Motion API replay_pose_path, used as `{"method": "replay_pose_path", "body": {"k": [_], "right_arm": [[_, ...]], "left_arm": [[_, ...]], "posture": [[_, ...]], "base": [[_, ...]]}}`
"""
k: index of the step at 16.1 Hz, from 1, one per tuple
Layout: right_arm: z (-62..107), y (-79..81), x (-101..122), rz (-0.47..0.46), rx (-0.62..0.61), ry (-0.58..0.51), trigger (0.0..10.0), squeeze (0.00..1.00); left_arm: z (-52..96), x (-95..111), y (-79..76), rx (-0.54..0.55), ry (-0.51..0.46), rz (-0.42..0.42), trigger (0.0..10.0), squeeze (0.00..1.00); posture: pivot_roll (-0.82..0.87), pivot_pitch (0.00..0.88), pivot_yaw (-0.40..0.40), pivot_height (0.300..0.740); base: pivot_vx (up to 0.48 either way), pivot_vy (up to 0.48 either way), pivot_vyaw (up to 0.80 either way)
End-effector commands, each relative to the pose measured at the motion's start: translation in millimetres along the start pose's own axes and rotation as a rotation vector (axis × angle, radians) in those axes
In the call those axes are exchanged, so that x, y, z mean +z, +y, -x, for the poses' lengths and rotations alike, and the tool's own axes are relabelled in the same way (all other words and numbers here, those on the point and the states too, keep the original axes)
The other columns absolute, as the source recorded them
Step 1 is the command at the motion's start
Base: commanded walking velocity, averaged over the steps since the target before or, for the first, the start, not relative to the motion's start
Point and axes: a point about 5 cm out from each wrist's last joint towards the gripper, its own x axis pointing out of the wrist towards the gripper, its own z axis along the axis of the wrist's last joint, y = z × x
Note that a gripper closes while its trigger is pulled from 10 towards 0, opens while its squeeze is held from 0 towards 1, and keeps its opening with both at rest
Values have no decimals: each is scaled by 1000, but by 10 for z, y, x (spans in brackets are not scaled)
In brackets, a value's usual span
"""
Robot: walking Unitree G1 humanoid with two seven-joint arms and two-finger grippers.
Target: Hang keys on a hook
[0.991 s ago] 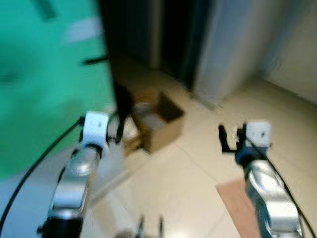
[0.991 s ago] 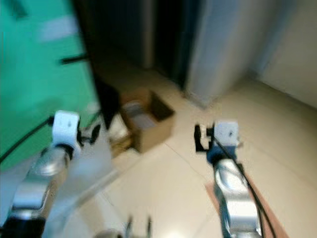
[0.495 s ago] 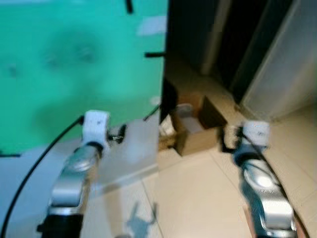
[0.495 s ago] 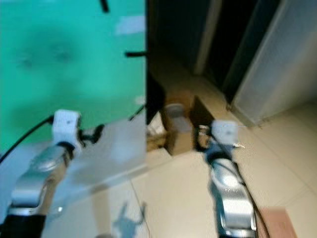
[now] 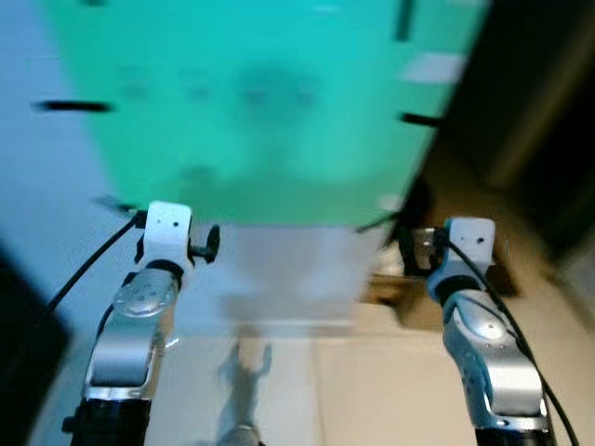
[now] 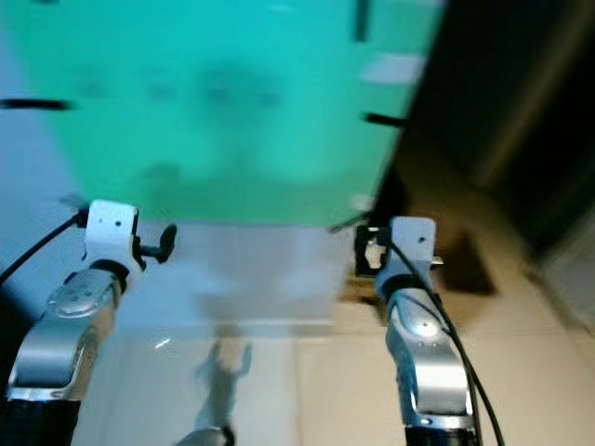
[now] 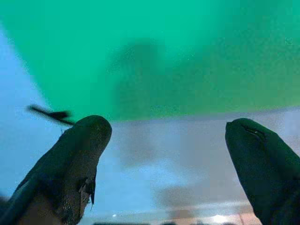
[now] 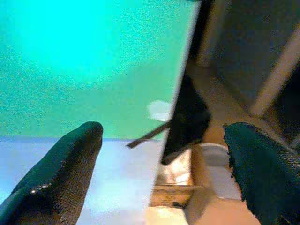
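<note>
Head views, blurred. Both arms are raised in front of a green wall panel (image 5: 270, 102) that stands above a pale lower band (image 5: 279, 269). The left tool (image 5: 203, 243) and the right tool (image 5: 409, 251) hover short of the wall, well apart from each other.

Tool state. In the left wrist view the two black fingers (image 7: 70, 164) stand wide apart with nothing between them; the right wrist view shows the same, its fingers (image 8: 61, 173) spread wide and empty.

Progress. No keys can be made out in either tool, on the floor (image 5: 372, 390) or on the wall, so their place cannot be told. Judged from this, the carrying and hanging are both still to be done; the robot appears only to be facing the wall where hooks may be.

Hooks. Several short strips of dark tape lie flat on the wall: one at the left (image 5: 70, 106), one at the upper right (image 5: 404, 19), one at the right edge (image 5: 420, 119). They are not hooks. The left and right-edge strips read as roughly horizontal bars, long axis along the wall; the upper one reads as near vertical.

Surroundings. A cardboard box (image 6: 446, 269) sits on the floor beside the panel's right edge, behind the right arm, before a dark doorway (image 5: 530, 111).
</note>
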Motion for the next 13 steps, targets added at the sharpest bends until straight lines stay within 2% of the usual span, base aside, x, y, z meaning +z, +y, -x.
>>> {"method": "replay_pose_path", "body": {"k": [1, 2, 4, 8, 10, 13], "right_arm": [[-25, -10, -12, 2, 6, 11, 10000, 1000], [-37, 12, -7, 8, 20, 9, 10000, 1000], [-62, 73, 20, 11, 54, -10, 10000, 1000], [-78, 85, 12, 49, 75, -5, 10000, 1000], [-80, 119, -2, 77, 100, 1, 10000, 1000], [-86, 117, -12, 73, 106, 5, 10000, 1000]], "left_arm": [[-6, 61, -34, 0, -31, -18, 10000, 0], [-4, 60, -20, 5, -31, -22, 10000, 0], [11, 55, 8, 26, -53, -6, 10000, 0], [37, 22, -2, 24, -52, -2, 10000, 0], [54, 16, -24, -1, -60, -19, 10000, 0], [50, 13, -56, -17, -66, -5, 10000, 0]], "posture": [[-11, 0, -88, 740], [-8, 0, -91, 740], [-3, 0, -98, 740], [2, 0, -109, 740], [10, 0, -119, 740], [13, 0, -125, 740]], "base": [[0, 0, 800], [0, 0, 800], [0, 0, 0], [0, -480, 0], [0, -326, 800], [0, 0, 800]]}}
